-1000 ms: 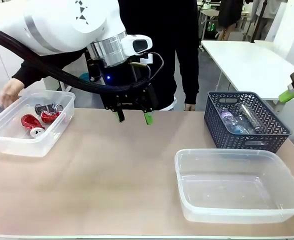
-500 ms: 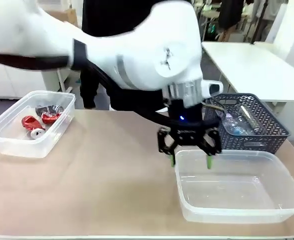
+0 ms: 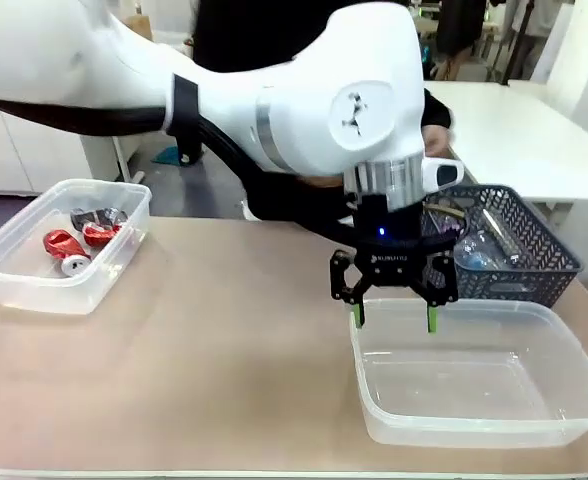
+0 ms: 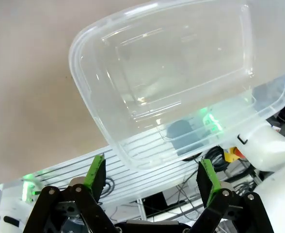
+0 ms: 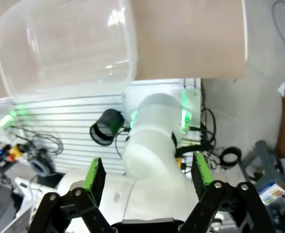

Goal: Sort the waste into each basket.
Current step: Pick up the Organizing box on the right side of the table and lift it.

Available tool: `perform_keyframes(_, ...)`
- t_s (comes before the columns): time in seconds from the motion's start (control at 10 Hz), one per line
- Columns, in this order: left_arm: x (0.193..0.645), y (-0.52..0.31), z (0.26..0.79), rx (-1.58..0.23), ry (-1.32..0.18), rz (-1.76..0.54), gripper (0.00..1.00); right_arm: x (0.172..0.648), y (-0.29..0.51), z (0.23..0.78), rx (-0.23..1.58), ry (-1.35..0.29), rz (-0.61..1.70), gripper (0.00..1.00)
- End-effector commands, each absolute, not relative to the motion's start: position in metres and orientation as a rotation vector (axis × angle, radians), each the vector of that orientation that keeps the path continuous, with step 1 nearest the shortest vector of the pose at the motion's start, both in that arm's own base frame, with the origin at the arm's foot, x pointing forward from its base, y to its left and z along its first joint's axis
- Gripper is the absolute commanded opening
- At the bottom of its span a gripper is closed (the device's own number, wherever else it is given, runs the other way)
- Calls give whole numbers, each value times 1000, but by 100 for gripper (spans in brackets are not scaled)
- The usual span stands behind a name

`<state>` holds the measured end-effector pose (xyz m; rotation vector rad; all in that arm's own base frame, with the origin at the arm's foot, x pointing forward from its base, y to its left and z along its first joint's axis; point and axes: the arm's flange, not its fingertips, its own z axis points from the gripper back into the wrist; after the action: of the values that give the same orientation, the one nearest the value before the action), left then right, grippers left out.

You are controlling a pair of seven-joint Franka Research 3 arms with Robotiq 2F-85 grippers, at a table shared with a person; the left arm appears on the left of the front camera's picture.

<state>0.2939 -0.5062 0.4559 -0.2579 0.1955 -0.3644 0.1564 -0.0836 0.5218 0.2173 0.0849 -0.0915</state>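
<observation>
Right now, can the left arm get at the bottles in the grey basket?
Probably yes. Its hand hangs open and empty over the near left side of the clear tub, across the tub from the grey basket, whose open top leaves the bottles exposed.
</observation>
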Motion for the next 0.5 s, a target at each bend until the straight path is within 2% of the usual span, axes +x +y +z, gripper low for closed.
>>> perform_keyframes(0.0,280,-501,432,-145,139,-213,97,190,-50,471,228,103,-79,92)
perform_keyframes(0.3,269,-476,392,-43,197,-91,97,201,-29,411,181,150,-110,92)
perform_keyframes(0.4,275,-479,380,-43,164,-48,97,203,-32,401,117,173,-137,92)
